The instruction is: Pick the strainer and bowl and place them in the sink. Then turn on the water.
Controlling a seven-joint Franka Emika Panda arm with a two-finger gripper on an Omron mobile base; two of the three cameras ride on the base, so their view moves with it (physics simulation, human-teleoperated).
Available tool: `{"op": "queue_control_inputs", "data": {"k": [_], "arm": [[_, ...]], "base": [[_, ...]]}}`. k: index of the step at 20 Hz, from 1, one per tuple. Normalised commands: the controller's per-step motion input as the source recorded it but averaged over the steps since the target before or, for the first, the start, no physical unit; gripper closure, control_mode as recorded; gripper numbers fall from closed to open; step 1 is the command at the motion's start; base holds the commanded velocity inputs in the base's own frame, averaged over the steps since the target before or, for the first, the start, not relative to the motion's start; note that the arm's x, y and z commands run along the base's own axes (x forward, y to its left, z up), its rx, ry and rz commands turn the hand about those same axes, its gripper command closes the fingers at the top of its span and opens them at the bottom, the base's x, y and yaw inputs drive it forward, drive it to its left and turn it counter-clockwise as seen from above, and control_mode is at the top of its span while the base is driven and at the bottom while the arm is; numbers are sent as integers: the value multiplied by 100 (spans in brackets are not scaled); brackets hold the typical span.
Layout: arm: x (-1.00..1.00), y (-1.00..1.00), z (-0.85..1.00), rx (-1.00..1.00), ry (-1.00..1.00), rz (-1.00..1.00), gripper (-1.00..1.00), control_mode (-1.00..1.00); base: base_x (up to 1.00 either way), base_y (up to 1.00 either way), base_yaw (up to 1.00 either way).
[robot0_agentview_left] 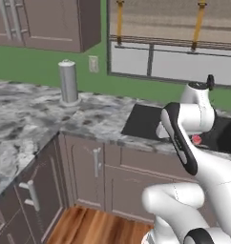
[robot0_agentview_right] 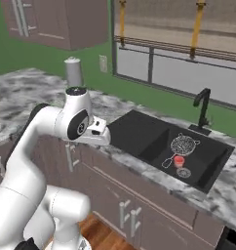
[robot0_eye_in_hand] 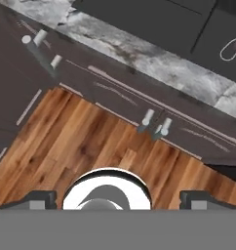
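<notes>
Silver mesh strainer [robot0_agentview_right: 184, 145] lies in black sink's [robot0_agentview_right: 139, 128] right basin.

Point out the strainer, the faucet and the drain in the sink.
strainer [robot0_agentview_right: 184, 145]: right base view, middle of the mesh basket.
faucet [robot0_agentview_right: 203, 109]: right base view, on its upright black stem.
drain [robot0_agentview_right: 179, 160]: right base view, on the red ring.

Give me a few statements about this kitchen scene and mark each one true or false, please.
1. The strainer lies inside the sink. True.
2. Water is running from the faucet. False: no stream falls from its spout.
3. The end effector holds the bowl. False: its fingertips stand apart with nothing between them, above the wooden floor.
4. A grey cylinder stands on the marble counter. True.
5. The strainer sits on the counter left of the sink. False: it rests in the right basin, by the red-ringed drain.
</notes>
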Motion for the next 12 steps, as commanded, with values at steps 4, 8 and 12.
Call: {"op": "queue_control_inputs", "data": {"k": [4,8,12], "arm": [[0,0,0,0,0,0,-100,100],[0,0,0,0,0,0,-100,100],[0,0,0,0,0,0,-100,100]], "base": [[-5,-8,77],[0,0,83],[0,0,86]]}}
